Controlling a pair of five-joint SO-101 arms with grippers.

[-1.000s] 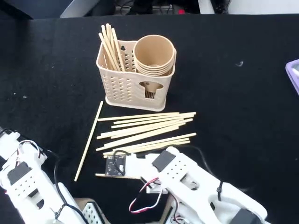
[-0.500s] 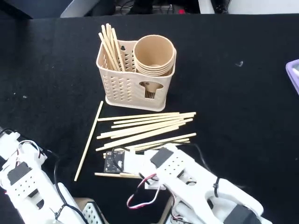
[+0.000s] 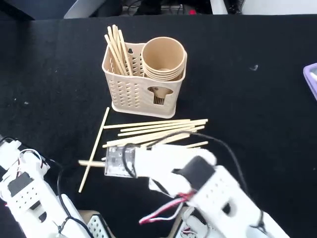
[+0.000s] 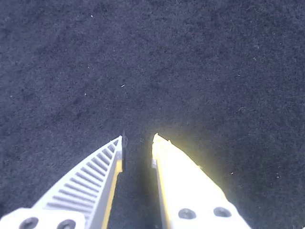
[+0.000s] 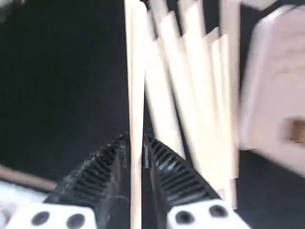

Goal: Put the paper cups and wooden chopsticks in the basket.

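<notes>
Two wooden chopsticks (image 5: 135, 71) clamped in right tool (image 5: 136, 138), arm (image 3: 208, 183) low over chopstick pile (image 3: 153, 131); left tool (image 4: 138, 140) slightly apart over surface (image 4: 190, 57).

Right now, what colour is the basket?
The basket is pale beige with rows of small holes, clearest in the high view.

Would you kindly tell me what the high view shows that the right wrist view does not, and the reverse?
The high view adds the paper cups stacked inside the basket, with standing chopsticks in the compartment beside them. The right wrist view adds the right pincer shut on two chopsticks. Both show the chopstick pile lying on the black table, the basket's wall and the held sticks.
</notes>
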